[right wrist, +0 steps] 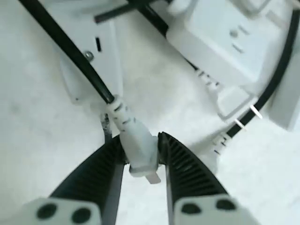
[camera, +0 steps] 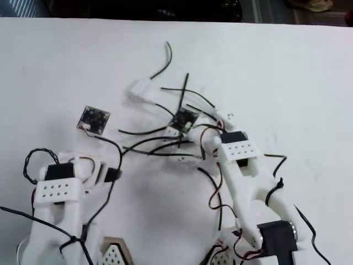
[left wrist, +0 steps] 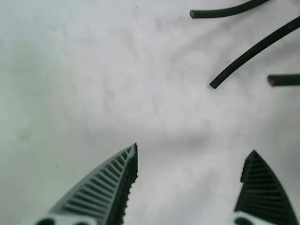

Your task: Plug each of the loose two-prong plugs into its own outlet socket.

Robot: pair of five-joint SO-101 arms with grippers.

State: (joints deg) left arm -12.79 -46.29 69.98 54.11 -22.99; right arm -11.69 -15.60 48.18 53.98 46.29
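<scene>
In the right wrist view my right gripper (right wrist: 139, 140) is shut on a white two-prong plug (right wrist: 136, 147), its black cable (right wrist: 65, 44) running away over a white outlet socket (right wrist: 89, 70). A second white socket (right wrist: 225, 33) lies beyond, with another plug's prongs (right wrist: 246, 116) beside it. From above, the right gripper (camera: 191, 134) sits in the cable tangle at mid-table. A white outlet socket lies farther back. My left gripper (left wrist: 194, 150) stands open over bare table; in the high view the left gripper (camera: 106, 173) is at the left front.
A dark square block (camera: 94, 118) lies at the left and another dark square block (camera: 183, 117) sits by the right gripper. Loose black cables (camera: 160, 152) cross the middle. Black cable ends (left wrist: 243, 56) lie ahead of the left gripper. The table's far side and right are bare.
</scene>
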